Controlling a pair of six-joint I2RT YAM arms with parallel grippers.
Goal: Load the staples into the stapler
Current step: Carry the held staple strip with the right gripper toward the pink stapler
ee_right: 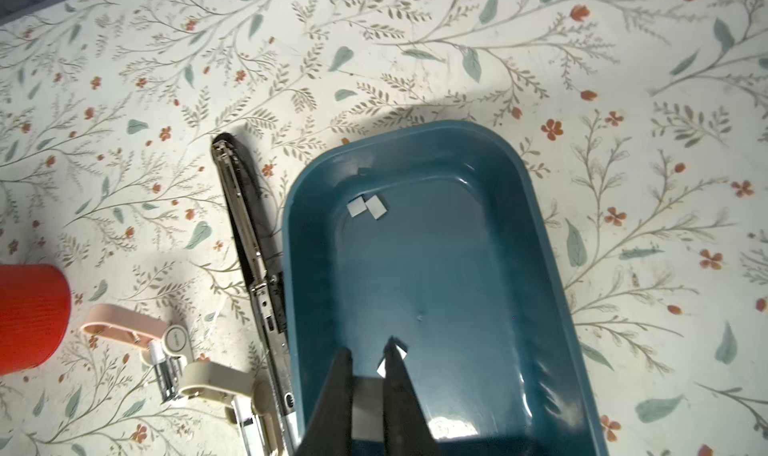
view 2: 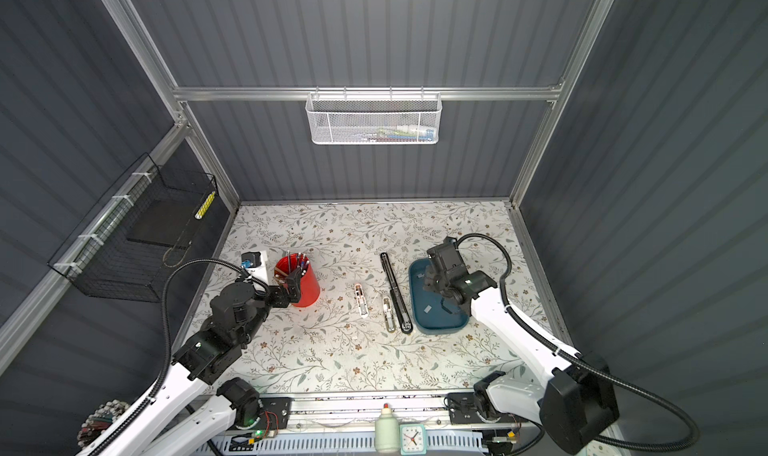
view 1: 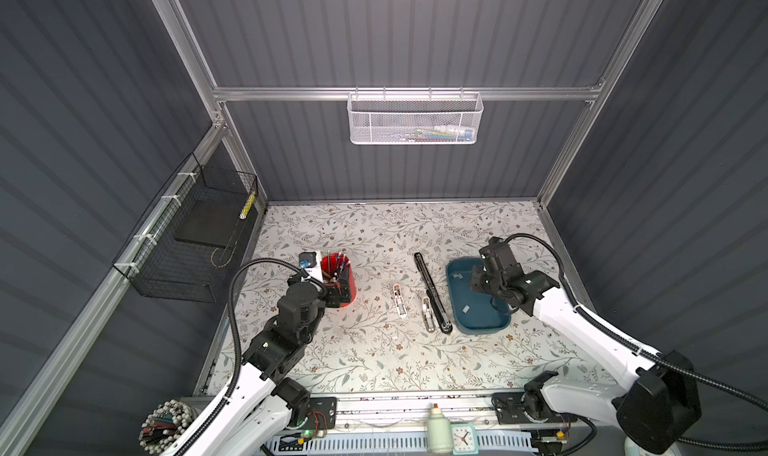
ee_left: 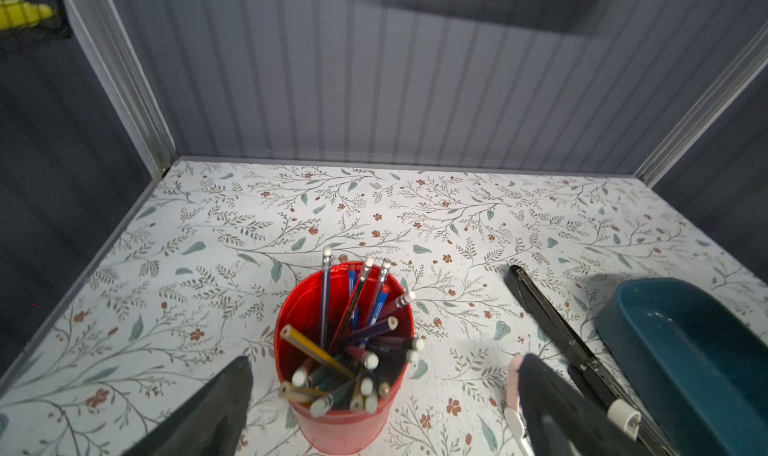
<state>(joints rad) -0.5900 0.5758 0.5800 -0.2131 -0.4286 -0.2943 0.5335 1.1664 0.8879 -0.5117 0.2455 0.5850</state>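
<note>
**Right claw** (ee_right: pixel 368 346): closed narrow on a staple strip (ee_right: pixel 366 408), which is gripped between the fingers above the blue tray (ee_right: pixel 457 275).

**Loose staples** (ee_right: pixel 368 207): two are lying together at the tray's far end. One more is seen half hidden at a fingertip.

**Black stapler** (ee_right: pixel 253 258): laid open on the table just beside the tray, on the side toward the table's middle, with the metal channel upward. Its long axis runs far to near, roughly along the tray's long wall. The right arm is judged much the nearer. A short sideways carry over the tray wall is called for, with the strip turned to lie along the channel.

**Left claw** (ee_left: pixel 386 360): spread wide and empty at the red pencil cup (ee_left: pixel 345 429), well apart from the stapler.

**Views:** the held strip is shown in the right wrist view only. In both top views it is masked by the claw's body, though the stapler's whole length is shown there.
</note>
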